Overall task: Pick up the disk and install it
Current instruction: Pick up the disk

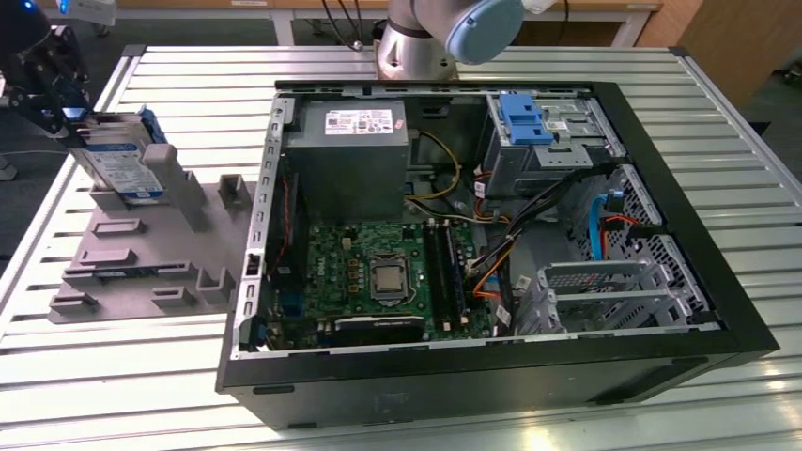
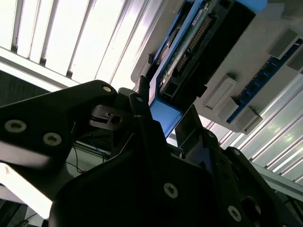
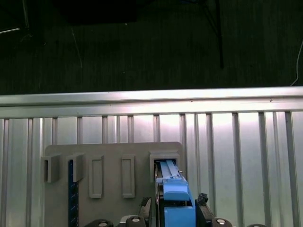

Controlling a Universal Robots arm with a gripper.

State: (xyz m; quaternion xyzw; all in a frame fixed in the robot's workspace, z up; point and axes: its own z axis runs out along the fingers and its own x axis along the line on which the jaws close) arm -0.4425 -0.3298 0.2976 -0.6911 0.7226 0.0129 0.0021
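The gripper (image 3: 174,207) straddles the upright disk (image 3: 169,171), slotted in a grey holder (image 3: 109,158) beneath it — clamped or not, it cannot be told.

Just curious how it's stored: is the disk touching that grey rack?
Touching. In the exterior view the disk stands slotted into the rack, between its posts.

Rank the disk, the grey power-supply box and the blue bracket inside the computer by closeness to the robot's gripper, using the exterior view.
1. The disk: upright in the grey holder, right by the gripper, at the exterior view's left.
2. The grey power-supply box: around the middle.
3. The blue bracket: farther toward the exterior view's right.
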